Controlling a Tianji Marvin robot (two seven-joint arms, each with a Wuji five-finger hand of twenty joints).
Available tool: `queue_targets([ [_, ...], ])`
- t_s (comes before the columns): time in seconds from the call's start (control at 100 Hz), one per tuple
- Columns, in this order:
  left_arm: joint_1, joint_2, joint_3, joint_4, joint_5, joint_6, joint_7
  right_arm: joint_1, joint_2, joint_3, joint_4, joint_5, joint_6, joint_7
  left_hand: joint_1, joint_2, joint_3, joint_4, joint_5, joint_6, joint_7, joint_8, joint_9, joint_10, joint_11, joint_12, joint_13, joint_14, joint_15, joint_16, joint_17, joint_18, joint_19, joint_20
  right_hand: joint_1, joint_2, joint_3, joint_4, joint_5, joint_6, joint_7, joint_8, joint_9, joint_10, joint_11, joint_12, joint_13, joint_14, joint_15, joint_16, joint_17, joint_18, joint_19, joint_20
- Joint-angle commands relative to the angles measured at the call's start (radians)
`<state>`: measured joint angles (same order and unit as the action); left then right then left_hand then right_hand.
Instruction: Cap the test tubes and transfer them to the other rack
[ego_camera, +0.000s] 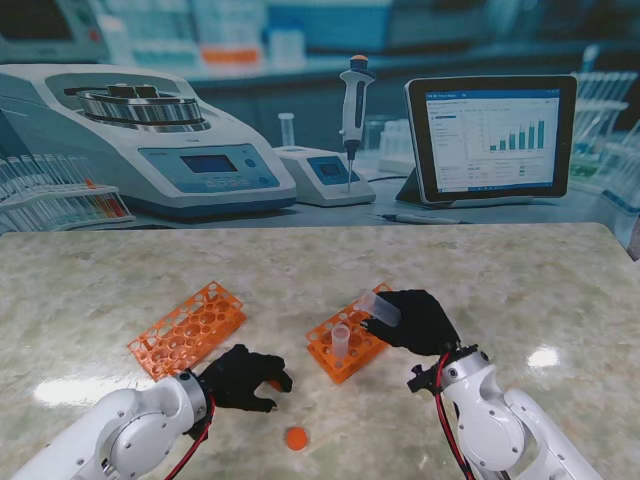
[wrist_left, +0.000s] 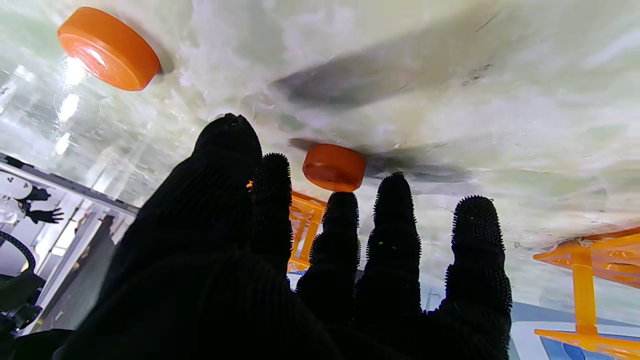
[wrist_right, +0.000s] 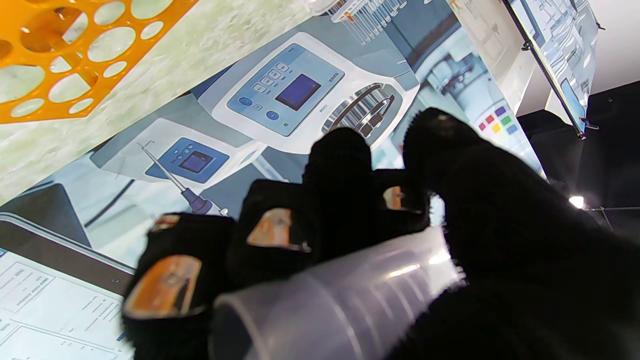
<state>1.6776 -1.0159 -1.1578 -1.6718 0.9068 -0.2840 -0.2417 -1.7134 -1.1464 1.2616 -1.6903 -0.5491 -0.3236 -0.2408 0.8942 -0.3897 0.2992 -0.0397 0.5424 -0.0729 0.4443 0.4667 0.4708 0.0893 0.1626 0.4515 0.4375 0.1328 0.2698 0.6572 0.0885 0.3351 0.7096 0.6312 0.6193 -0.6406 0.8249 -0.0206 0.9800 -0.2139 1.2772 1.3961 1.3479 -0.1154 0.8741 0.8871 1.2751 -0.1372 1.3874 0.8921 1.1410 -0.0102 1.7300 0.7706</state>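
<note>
My right hand (ego_camera: 420, 322) is shut on a clear uncapped test tube (ego_camera: 380, 307), held tilted over the right orange rack (ego_camera: 352, 352); the tube (wrist_right: 345, 305) lies across the palm under curled fingers. Another open tube (ego_camera: 341, 343) stands in that rack. My left hand (ego_camera: 243, 378) rests low over the table, fingers spread, holding nothing. A small orange cap (wrist_left: 334, 167) lies just past its fingertips (wrist_left: 341, 210). A second orange cap (ego_camera: 296, 438) lies nearer to me, and the left wrist view shows this cap (wrist_left: 107, 47) too.
The left orange rack (ego_camera: 187, 328) stands with no tubes in it, just beyond my left hand. The printed backdrop of a centrifuge (ego_camera: 150, 140), a pipette (ego_camera: 354, 110) and a tablet (ego_camera: 490, 135) rises at the table's far edge.
</note>
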Motion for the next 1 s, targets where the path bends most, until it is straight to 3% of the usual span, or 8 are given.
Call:
queue_targets([
  [0.0, 0.012, 0.005, -0.004, -0.002, 0.014, -0.007, -0.009, -0.005, -0.001, -0.004, -0.006, 0.002, 0.005, 0.003, 0.012, -0.038, 0.041, -0.006, 0.005, -0.035, 0.027, 0.011, -0.004, -0.005, 0.01, 0.012, 0.012, -0.016, 0.039, 0.029, 0.003, -0.02, 0.021, 0.044, 0.05, 0.015, 0.002, 0.013, 0.037, -0.048, 0.047, 0.041, 0.026, 0.061, 0.0, -0.003, 0.052, -0.149, 0.145, 0.033, 0.038, -0.039, 0.134, -0.01],
  [0.17, 0.012, 0.006, -0.01, 0.002, 0.032, -0.014, -0.004, -0.003, -0.001, -0.006, -0.005, 0.003, 0.007, 0.004, 0.02, -0.076, 0.123, -0.015, 0.002, -0.036, 0.039, 0.011, -0.005, -0.011, 0.024, 0.023, 0.008, -0.041, 0.093, 0.087, 0.053, -0.062, 0.11, 0.071, 0.051, 0.015, 0.0, 0.012, 0.036, -0.049, 0.045, 0.041, 0.024, 0.065, 0.0, -0.004, 0.052, -0.149, 0.144, 0.032, 0.038, -0.038, 0.133, -0.011],
  [0.56, -0.016, 0.009, 0.015, 0.041, 0.069, -0.019, 0.013, -0.004, -0.001, -0.005, -0.007, 0.003, 0.009, 0.006, 0.076, -0.096, 0.19, -0.012, 0.0, -0.001, 0.073, 0.02, 0.012, -0.038, 0.081, 0.077, 0.017, -0.097, 0.254, 0.197, 0.137, -0.133, 0.258, 0.086, 0.052, 0.015, -0.004, 0.011, 0.036, -0.049, 0.044, 0.041, 0.022, 0.063, -0.001, -0.005, 0.052, -0.148, 0.141, 0.031, 0.037, -0.038, 0.132, -0.012],
  [0.9, -0.043, 0.008, 0.051, 0.086, 0.08, -0.03, 0.052, -0.007, -0.001, -0.004, -0.009, 0.002, 0.009, 0.005, 0.115, -0.094, 0.222, -0.007, 0.019, 0.007, 0.097, 0.024, 0.076, -0.078, 0.149, 0.141, 0.077, -0.145, 0.37, 0.254, 0.206, -0.152, 0.356, 0.096, 0.053, 0.014, -0.007, 0.009, 0.035, -0.05, 0.043, 0.042, 0.022, 0.063, -0.002, -0.006, 0.052, -0.148, 0.14, 0.03, 0.037, -0.038, 0.13, -0.013],
  [0.99, -0.048, 0.008, 0.057, 0.092, 0.082, -0.031, 0.055, -0.008, -0.001, -0.002, -0.01, 0.001, 0.009, 0.004, 0.185, -0.106, 0.169, -0.019, 0.031, 0.014, 0.103, 0.011, 0.101, -0.09, 0.165, 0.161, 0.121, -0.144, 0.369, 0.388, 0.24, -0.162, 0.384, 0.071, 0.053, 0.013, -0.008, 0.009, 0.035, -0.05, 0.042, 0.042, 0.021, 0.065, -0.002, -0.007, 0.052, -0.148, 0.14, 0.03, 0.037, -0.038, 0.13, -0.013],
])
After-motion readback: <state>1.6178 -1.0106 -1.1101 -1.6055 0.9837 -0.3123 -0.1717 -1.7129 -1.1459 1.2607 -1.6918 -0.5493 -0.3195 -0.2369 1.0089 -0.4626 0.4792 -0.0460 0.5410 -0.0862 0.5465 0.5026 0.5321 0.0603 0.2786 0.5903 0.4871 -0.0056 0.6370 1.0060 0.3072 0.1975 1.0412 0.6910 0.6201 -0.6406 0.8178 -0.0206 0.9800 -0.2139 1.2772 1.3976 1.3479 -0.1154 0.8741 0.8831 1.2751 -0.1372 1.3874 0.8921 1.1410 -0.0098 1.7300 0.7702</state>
